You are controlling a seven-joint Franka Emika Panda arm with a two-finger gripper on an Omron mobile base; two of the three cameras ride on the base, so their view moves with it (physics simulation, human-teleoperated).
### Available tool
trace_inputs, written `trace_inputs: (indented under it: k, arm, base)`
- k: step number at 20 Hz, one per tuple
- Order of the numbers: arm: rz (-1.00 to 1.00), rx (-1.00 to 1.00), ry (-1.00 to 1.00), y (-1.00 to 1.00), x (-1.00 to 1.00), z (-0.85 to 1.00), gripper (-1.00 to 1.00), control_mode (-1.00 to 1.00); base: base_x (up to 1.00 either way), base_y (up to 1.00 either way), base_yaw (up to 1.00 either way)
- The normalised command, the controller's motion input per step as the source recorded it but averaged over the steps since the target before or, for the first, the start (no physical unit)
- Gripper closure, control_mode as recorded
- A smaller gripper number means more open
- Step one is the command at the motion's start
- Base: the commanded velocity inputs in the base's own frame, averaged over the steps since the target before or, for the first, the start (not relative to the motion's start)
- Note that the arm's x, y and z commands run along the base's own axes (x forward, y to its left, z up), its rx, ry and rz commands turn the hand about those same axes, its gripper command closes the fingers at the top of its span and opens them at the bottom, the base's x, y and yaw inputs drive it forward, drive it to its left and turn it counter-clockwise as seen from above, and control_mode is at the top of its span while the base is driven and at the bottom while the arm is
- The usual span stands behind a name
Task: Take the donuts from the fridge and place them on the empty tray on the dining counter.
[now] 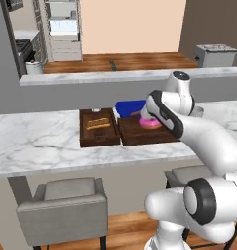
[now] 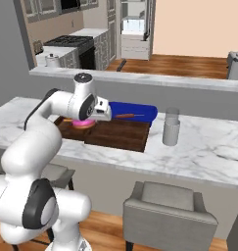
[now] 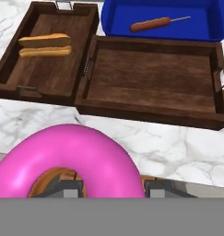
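Observation:
My gripper is shut on the pink-iced donut, which fills the lower left of the hand view. From the base cameras the donut hangs low over one end of the empty tray. In the hand view the empty tray lies just beyond the donut, its dark wooden floor bare. It rests on the white marble dining counter. Far behind, the fridge stands open. My arm hides the gripper's fingers in both base views.
A squarer brown tray with yellowish sticks touches the empty tray's side. Behind it sits a blue tray holding a skewered sausage. A grey cup stands beside the trays. Grey chairs line the counter's front.

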Motion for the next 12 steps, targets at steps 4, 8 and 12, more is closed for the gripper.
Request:
trace_inputs:
  k: [4, 8, 12]
  arm:
    - [0.00, 0.00, 0.00, -0.15, 0.32, -0.23, 1.00, -1.00]
    - [0.00, 0.00, 0.00, -0.08, 0.32, -0.27, 1.00, -1.00]
    - [0.00, 0.00, 0.00, 0.00, 0.39, -0.23, 1.00, -1.00]
  base:
    - [0.00, 0.00, 0.00]
    - [0.00, 0.00, 0.00]
    - [0.00, 0.00, 0.00]
